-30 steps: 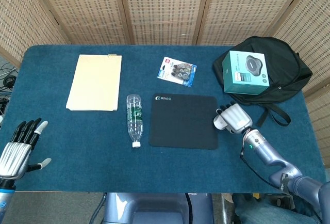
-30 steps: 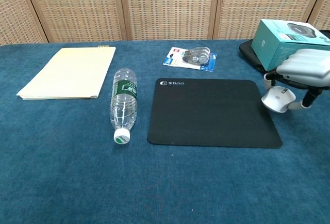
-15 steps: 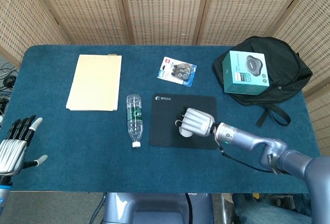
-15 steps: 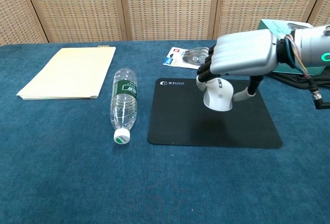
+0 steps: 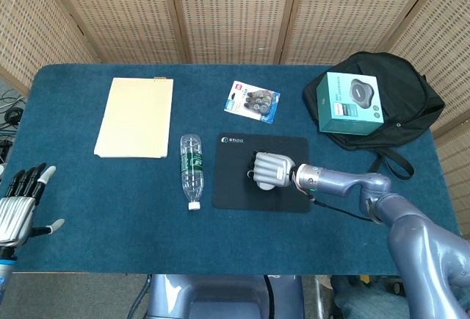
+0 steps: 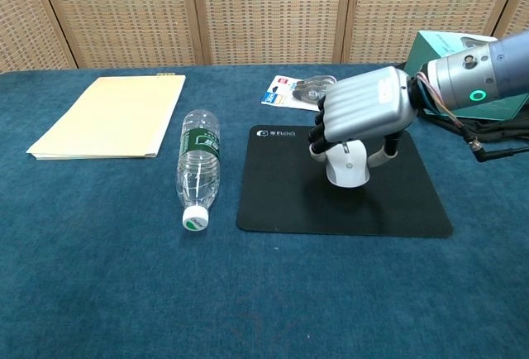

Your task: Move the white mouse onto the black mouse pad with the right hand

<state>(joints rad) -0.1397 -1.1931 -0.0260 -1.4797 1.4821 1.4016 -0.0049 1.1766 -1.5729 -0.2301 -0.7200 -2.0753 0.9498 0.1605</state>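
The white mouse (image 6: 347,166) is held just above the black mouse pad (image 6: 273,193), near its middle, under my right hand (image 6: 361,112). That hand covers the mouse from above and grips its sides. In the head view the right hand (image 5: 273,170) hides nearly all of the mouse over the mouse pad (image 5: 235,187). My left hand (image 5: 20,205) hangs off the table's near left corner, fingers spread, holding nothing.
A clear water bottle (image 6: 197,166) lies just left of the pad. A manila folder (image 6: 113,115) is at the far left, a blister pack (image 6: 303,92) behind the pad, and a teal box (image 5: 349,104) on a black backpack (image 5: 411,98) at the right.
My right hand carried the mouse from the table right of the pad leftward over the pad, and still holds it above the pad's surface. The left hand drifted slightly down.
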